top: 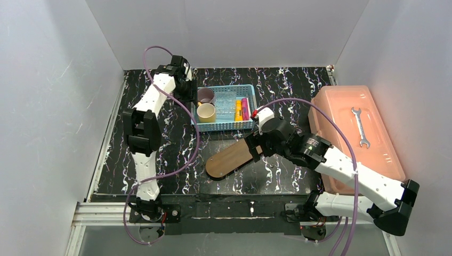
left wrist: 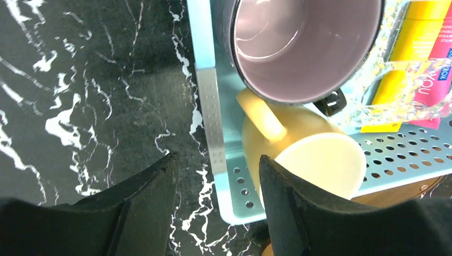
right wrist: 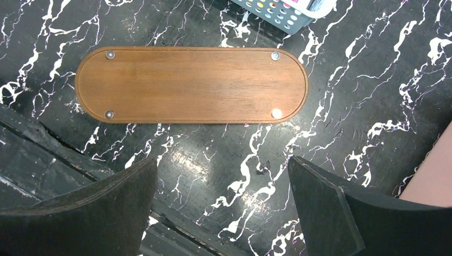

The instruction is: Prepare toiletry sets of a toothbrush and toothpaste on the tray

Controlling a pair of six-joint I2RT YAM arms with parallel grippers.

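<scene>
The dark-brown wooden tray (top: 230, 158) lies bare on the marbled table and fills the upper part of the right wrist view (right wrist: 192, 85). The yellow toothpaste (top: 238, 110) and the pink toothpaste (top: 245, 108) lie in the light-blue basket (top: 247, 125); both also show in the left wrist view, yellow (left wrist: 410, 53) and pink (left wrist: 442, 69). A pale, clear toothbrush pack (top: 226, 106) lies beside them, hard to make out. My left gripper (left wrist: 218, 181) is open, straddling the basket's left wall (left wrist: 210, 106). My right gripper (right wrist: 221, 197) is open and empty, above the table beside the tray.
A mauve cup (left wrist: 298, 42) and a yellow cup (left wrist: 314, 154) stand in the basket's left part. A big salmon-pink box (top: 341, 112) with a wrench (top: 361, 127) on it sits at the right. White walls enclose the table.
</scene>
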